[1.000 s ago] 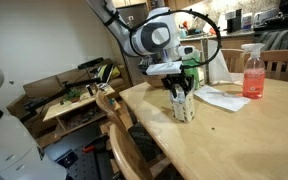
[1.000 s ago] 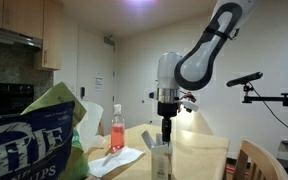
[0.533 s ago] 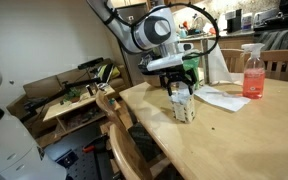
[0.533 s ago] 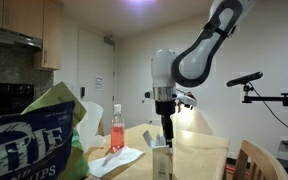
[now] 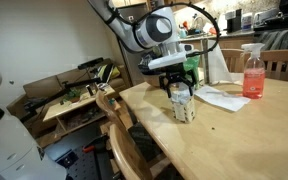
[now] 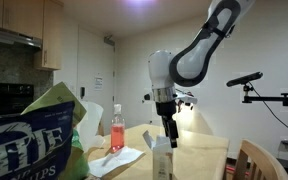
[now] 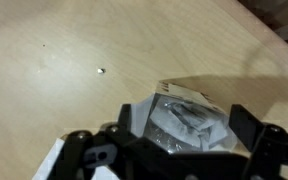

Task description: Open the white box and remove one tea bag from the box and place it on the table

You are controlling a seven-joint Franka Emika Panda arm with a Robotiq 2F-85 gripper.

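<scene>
The white box (image 5: 187, 106) stands upright on the light-wood table (image 5: 234, 135), also in an exterior view (image 6: 162, 160). My gripper (image 5: 180, 88) hangs straight over it, fingers pointing down at the box top (image 6: 167, 132). In the wrist view the box (image 7: 184, 98) is open. Crinkled whitish contents (image 7: 191, 122) show inside, and I cannot make out a single tea bag. My gripper (image 7: 189, 128) is open, with its two dark fingers on either side of the box opening and nothing held.
A pink spray bottle (image 5: 252, 72) stands at the back of the table, also in an exterior view (image 6: 116, 130). White paper sheets (image 5: 222, 97) lie beside the box. A wooden chair (image 5: 119, 125) stands at the table edge. A cluttered low bench (image 5: 74, 95) is beyond. A chip bag (image 6: 34, 130) fills the foreground.
The gripper has risen slightly above the box top and shifted a little sideways. The box has stayed in place.
</scene>
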